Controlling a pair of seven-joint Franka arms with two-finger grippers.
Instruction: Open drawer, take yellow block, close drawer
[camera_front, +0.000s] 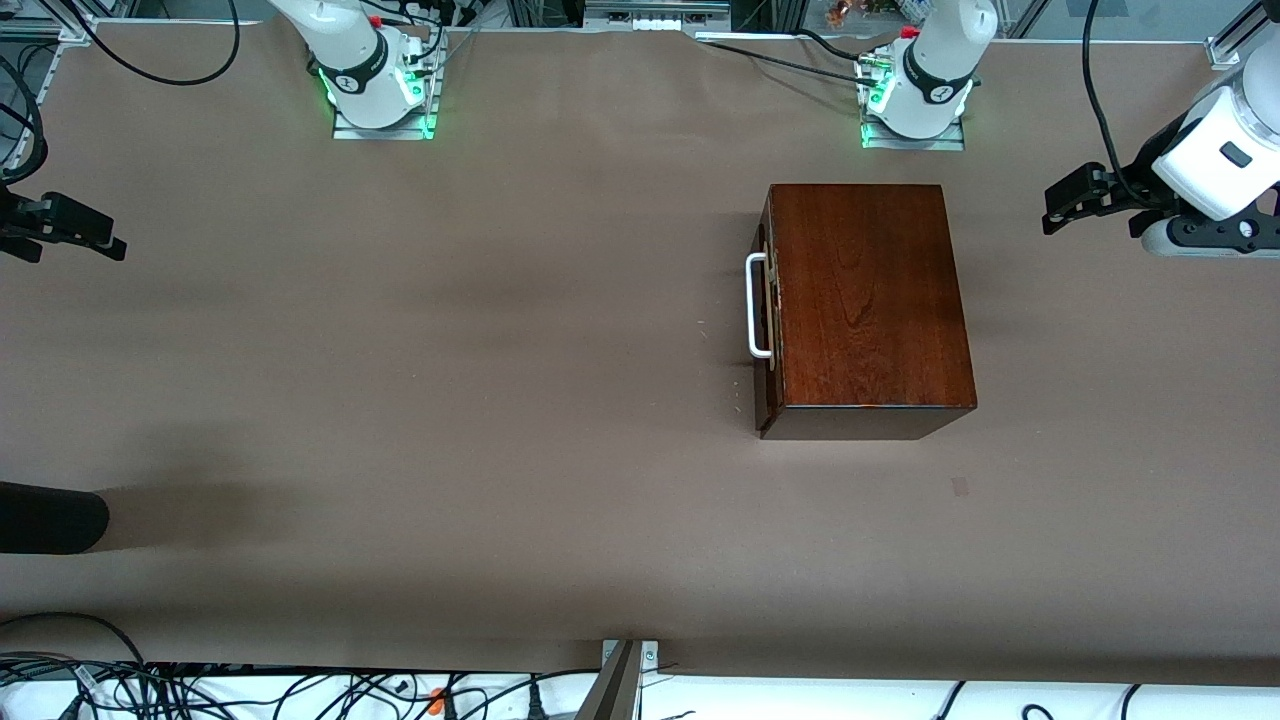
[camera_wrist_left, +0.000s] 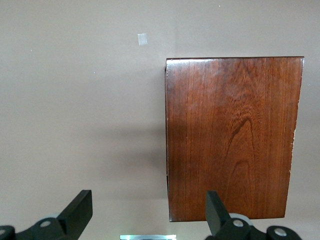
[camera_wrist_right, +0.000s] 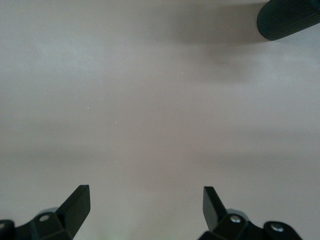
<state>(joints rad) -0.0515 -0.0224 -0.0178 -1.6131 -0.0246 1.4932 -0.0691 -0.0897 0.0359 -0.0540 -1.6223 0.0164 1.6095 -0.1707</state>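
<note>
Two tools hung wide apart over the counter (camera_front: 500, 400), both empty with fingers spread. The left tool (camera_front: 1060, 205) hovered over the counter's left-arm end, just off the wooden box (camera_front: 870, 300); its wrist view looked down on the box's top. The right tool (camera_front: 100, 240) waited over bare counter at the right-arm end, well apart from everything. The drawer (camera_front: 765, 320) sat fully pushed in, its white handle (camera_front: 757, 305) facing the right arm's end. The yellow block was not visible, presumably shut inside. The step in hand looked to be opening the drawer. Doing it well would mean bringing a tool squarely across the handle's bar, closing firmly, then pulling straight along the drawer's travel so the box does not slide or twist.
</note>
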